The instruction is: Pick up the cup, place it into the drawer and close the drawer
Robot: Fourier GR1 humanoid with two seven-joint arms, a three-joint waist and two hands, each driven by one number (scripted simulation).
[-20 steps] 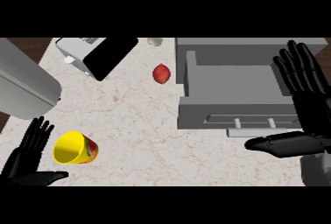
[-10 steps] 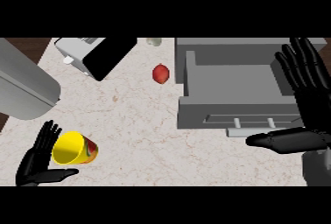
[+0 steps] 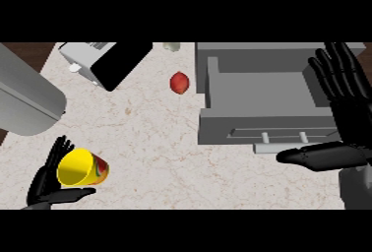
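Observation:
A yellow cup (image 3: 80, 168) with a red side stands upright on the marble counter at the lower left, its mouth facing up toward me. My left hand (image 3: 48, 178) is right beside it on the left, fingers straight along its side and thumb stretched under it, open. The grey drawer (image 3: 265, 106) stands pulled open at the right, its inside bare and its handle on the near face. My right hand (image 3: 341, 103) is open over the drawer's right edge, fingers pointing away and thumb out to the left near the handle.
A red oval object (image 3: 179, 82) lies left of the drawer. A grey appliance with a black panel (image 3: 109, 61) sits at the back left, and a large grey rounded body (image 3: 25, 101) at the far left. A small pale item (image 3: 171, 47) stands at the back.
My left hand has moved right and closed in against the cup's left side. The right hand has barely moved. The cup and drawer have stayed put.

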